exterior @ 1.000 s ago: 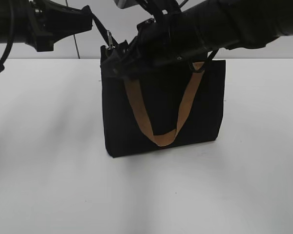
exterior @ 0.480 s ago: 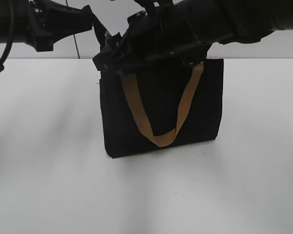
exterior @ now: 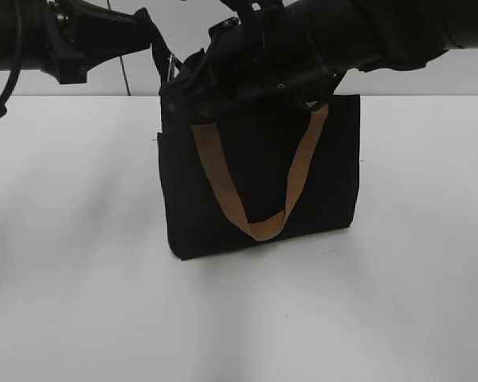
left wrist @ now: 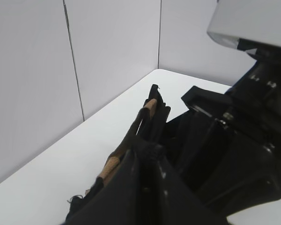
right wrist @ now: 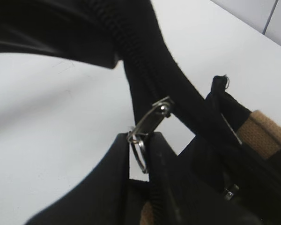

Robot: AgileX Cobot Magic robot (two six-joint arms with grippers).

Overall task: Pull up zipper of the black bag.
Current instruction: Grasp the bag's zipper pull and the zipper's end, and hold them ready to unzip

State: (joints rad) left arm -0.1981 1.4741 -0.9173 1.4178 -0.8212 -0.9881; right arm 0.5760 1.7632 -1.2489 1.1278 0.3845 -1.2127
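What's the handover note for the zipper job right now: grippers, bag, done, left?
Left gripper: shut on the black bag fabric at its top left corner, bracing it.
Right gripper: fingers closing on the ring of the silver pull tab of the zipper, reaching across over the bag top.
Bag stands upright on the white table, tan handle hanging in front.
Done: left grip set. Left: how far the zipper is closed can't be seen; check before pulling on.

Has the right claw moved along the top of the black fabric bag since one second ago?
No. The right claw stayed about where it was, near the black fabric bag's left top corner.
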